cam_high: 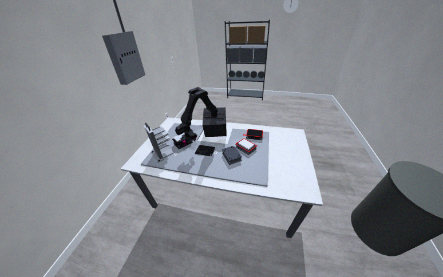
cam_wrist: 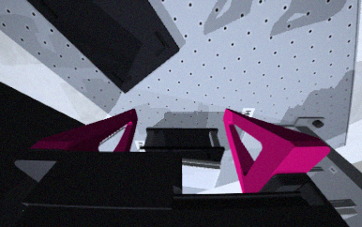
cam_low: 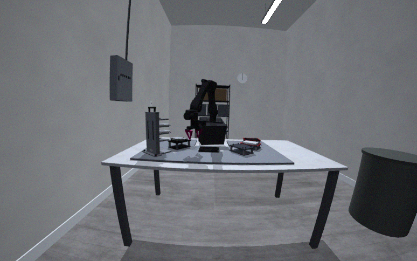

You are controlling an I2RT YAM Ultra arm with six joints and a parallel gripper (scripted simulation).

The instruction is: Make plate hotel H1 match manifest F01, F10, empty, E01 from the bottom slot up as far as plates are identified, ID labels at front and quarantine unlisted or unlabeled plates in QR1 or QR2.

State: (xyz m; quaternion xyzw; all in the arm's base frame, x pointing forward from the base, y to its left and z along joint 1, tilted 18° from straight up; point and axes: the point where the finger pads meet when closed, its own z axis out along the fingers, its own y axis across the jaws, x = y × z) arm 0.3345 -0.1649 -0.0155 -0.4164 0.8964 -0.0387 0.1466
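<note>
The plate hotel H1 [cam_high: 156,143] stands at the left end of the grey mat; it also shows in the exterior view [cam_low: 153,132]. Its shelves look thin and grey, and the labels are too small to read. My gripper [cam_high: 184,141] hangs open just above a white plate on a dark raised nest [cam_low: 179,142] beside the hotel. In the wrist view the pink fingers of the gripper [cam_wrist: 180,114] stand wide apart, with the dark nest and its white plate [cam_wrist: 183,140] below and between them, untouched. Nothing is between the fingers.
A flat black nest [cam_high: 204,150] lies mid-mat, and a dark raised nest [cam_high: 232,154] lies to its right. Two red-edged quarantine nests stand further right: one holds a white plate [cam_high: 245,145], the other [cam_high: 254,133] looks dark. The arm's black pedestal [cam_high: 214,122] stands behind.
</note>
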